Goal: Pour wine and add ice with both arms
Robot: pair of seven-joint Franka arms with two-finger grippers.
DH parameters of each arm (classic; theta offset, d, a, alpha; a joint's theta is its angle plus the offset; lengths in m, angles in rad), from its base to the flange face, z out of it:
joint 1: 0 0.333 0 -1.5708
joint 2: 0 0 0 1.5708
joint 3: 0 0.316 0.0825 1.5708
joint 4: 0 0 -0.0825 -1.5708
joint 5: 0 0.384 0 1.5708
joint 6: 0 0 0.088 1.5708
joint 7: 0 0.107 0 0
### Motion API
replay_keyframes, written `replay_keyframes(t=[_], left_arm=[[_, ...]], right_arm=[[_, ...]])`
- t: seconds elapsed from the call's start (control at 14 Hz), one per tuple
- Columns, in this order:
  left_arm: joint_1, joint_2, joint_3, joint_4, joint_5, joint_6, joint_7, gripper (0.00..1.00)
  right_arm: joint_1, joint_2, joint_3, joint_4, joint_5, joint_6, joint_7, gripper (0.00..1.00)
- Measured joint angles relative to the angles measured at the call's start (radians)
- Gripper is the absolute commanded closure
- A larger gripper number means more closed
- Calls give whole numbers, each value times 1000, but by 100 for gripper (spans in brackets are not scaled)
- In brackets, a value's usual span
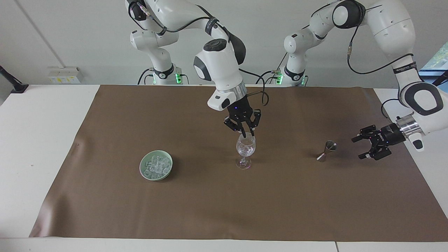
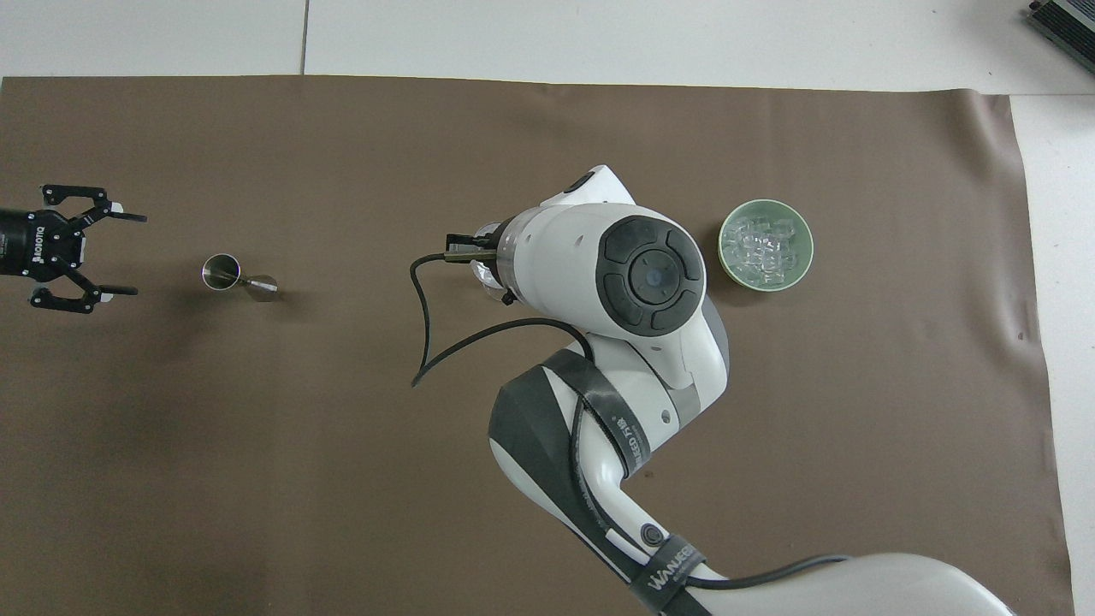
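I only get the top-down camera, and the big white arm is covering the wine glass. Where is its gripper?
Observer: In the facing view the right gripper points down over the mouth of the wine glass.
Operator: Is there ice in the glass?
Observer: Yes, clear chunks of ice lie in its bowl.
Operator: Is the other gripper resting on the table?
Observer: No. The left gripper, open, looks lifted well clear of the brown mat, beside the metal jigger and apart from it.
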Motion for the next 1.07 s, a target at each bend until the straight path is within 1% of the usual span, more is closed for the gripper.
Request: replay_keyframes(t=[0.07, 0.21, 0.29, 0.43, 0.57, 0.64, 0.86, 1.0, 1.07], left_arm=[[0, -17, -5, 11, 19, -7, 24, 0], [-2, -39, -23, 47, 64, -17, 81, 0], [-2, -47, -37, 67, 88, -17, 103, 0], [-13, -72, -59, 100, 124, -17, 120, 0], [-39, -112, -63, 116, 184, -16, 124, 0], [-48, -133, -64, 119, 208, -16, 125, 0], [-78, -192, -66, 136, 281, -18, 174, 0], [-111, -231, -67, 139, 355, -24, 213, 0], [-125, -248, -67, 139, 379, -29, 219, 0]], right_arm=[[-2, 0, -2, 20, -3, -37, 0, 68], [-16, -5, -8, 81, -29, -163, -11, 68], [-30, -13, -8, 102, -37, -206, -34, 68], [-69, -42, -8, 119, -38, -280, -100, 65], [-110, -68, -8, 120, -38, -335, -160, 64], [-126, -78, -8, 120, -38, -359, -187, 61], [-170, -112, -8, 122, -38, -442, -250, 57], [-194, -136, -8, 122, -38, -505, -290, 47], [-206, -147, -8, 122, -38, -537, -310, 44]])
